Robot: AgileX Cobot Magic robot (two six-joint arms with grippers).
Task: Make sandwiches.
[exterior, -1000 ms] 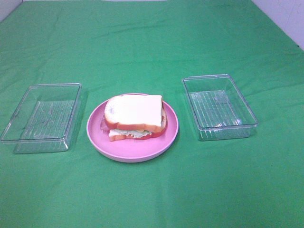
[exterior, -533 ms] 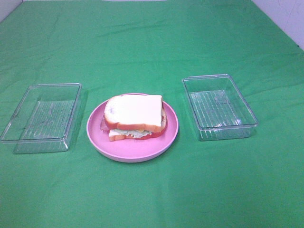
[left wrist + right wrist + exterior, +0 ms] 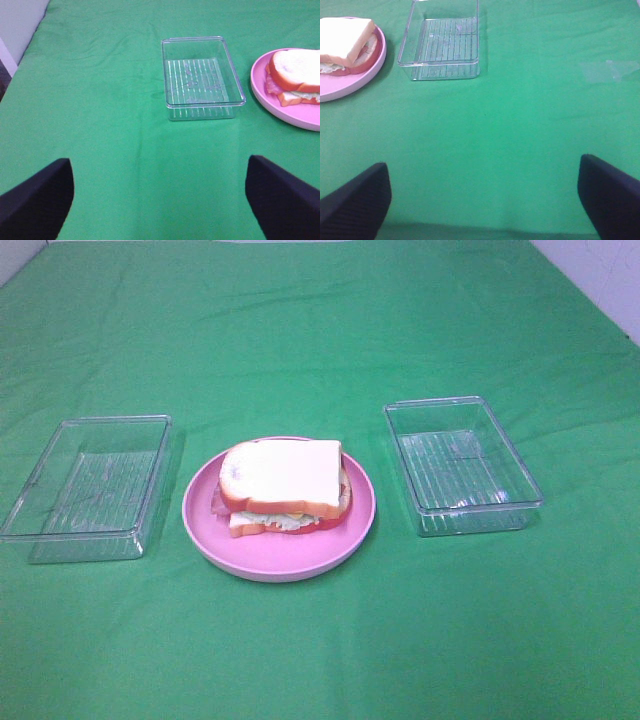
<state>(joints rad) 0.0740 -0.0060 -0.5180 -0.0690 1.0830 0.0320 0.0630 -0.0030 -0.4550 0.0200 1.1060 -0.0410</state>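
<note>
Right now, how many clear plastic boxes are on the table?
2. One box sits left of the pink plate, the other box right of it. Both look empty; none seems hidden.

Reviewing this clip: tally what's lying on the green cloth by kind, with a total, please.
Clear plastic trays: 2, left tray and right tray, both empty
Pink plate: 1
Sandwich: 1, stacked on the plate
Total: 4
</note>
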